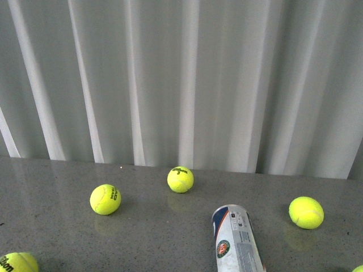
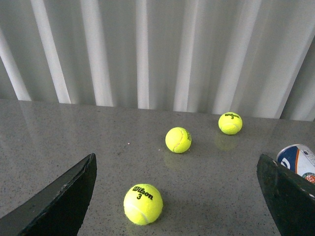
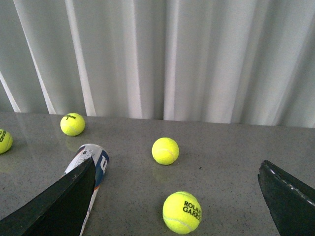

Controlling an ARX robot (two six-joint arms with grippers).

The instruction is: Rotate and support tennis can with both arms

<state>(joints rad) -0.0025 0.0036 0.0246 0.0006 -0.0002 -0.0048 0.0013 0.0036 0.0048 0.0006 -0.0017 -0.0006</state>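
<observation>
The tennis can (image 1: 237,238) lies on its side on the grey table, at the front right of centre in the front view, running toward the near edge, with its blue-and-white label and round emblem up. Neither arm shows in the front view. My left gripper (image 2: 177,196) is open and empty; the can's end (image 2: 298,158) peeks out beside one finger (image 2: 290,196). My right gripper (image 3: 177,196) is open and empty; the can (image 3: 96,167) lies partly behind one finger (image 3: 59,201).
Several yellow tennis balls lie loose on the table: (image 1: 105,199), (image 1: 180,179), (image 1: 306,212), (image 1: 17,263). One ball (image 2: 143,203) lies between my left fingers, another (image 3: 182,212) between my right fingers. A white curtain (image 1: 181,79) hangs behind the table.
</observation>
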